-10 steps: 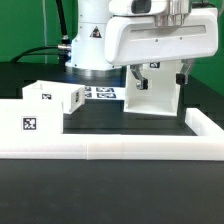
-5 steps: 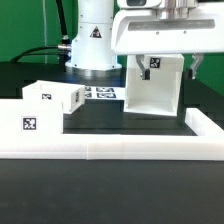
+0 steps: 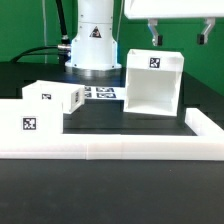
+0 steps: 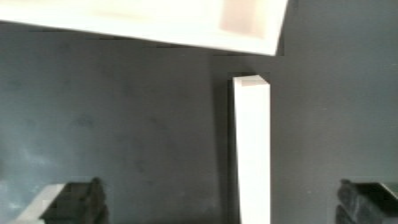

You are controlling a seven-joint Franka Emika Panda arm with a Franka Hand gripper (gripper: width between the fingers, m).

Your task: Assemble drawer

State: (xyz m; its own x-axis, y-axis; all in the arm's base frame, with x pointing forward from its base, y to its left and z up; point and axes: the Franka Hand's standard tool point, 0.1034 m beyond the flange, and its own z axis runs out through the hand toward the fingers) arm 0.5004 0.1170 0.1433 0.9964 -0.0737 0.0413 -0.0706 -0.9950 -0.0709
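Observation:
The drawer's tall white housing (image 3: pixel 153 82) stands on the black table at the exterior view's right, with a square tag near its top. A small open-top tray (image 3: pixel 55 97) with a tag lies at the exterior view's left. My gripper (image 3: pixel 178 35) hangs in front of the housing, open and empty, clear of it. In the wrist view the housing (image 4: pixel 160 25) is seen from above. My gripper (image 4: pixel 222 205) is open there too, its two dark fingertips (image 4: pixel 71 200) far apart with nothing between them.
A long low white rail (image 3: pixel 110 141) with a tag runs along the front and turns back at the exterior view's right; part of it shows in the wrist view (image 4: pixel 253 150). The marker board (image 3: pixel 100 92) lies before the robot base (image 3: pixel 92 40).
My gripper has risen up and sideways in front of the housing, leaving the housing standing on the table. The tray has not moved.

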